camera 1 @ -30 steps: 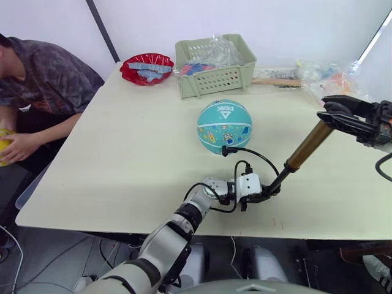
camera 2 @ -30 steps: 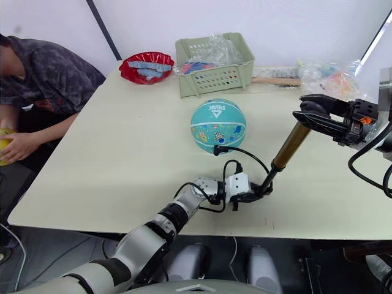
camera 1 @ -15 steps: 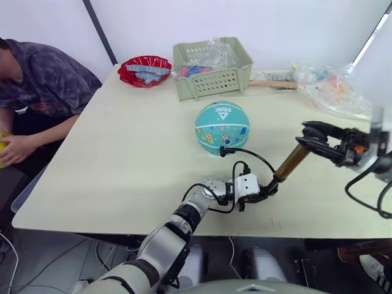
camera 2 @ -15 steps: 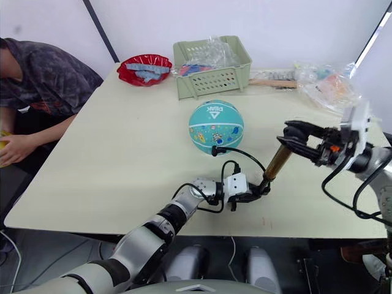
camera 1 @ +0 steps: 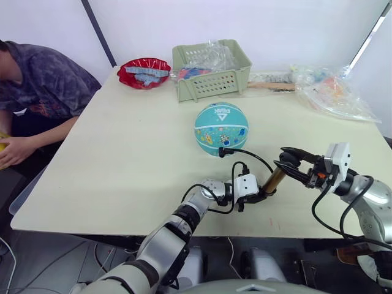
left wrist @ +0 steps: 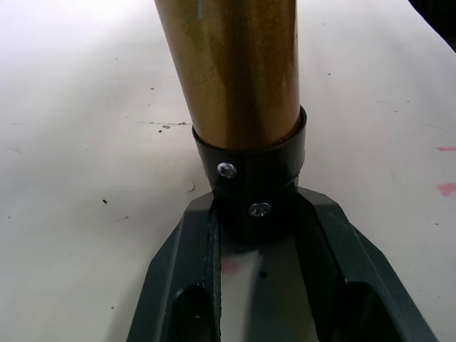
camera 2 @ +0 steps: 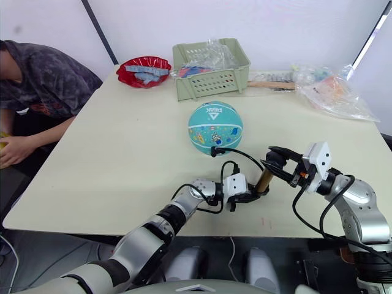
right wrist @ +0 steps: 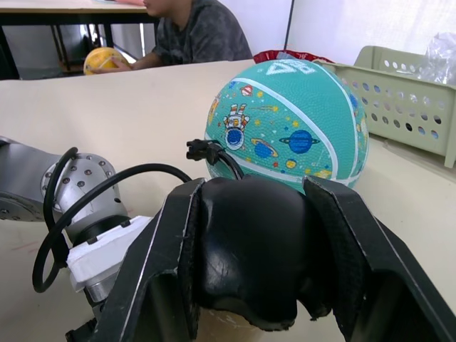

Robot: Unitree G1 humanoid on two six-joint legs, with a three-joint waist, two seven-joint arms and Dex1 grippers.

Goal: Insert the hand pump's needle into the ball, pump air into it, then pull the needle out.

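The teal ball (camera 1: pixel 221 128) sits mid-table, the hose end plugged in at its 6 o'clock. The left gripper (camera 1: pixel 264 192) clamps the hand pump (camera 1: pixel 273 181)'s base; the right gripper (camera 2: pixel 274 162) clasps its handle. A skewed push could yank the needle free.
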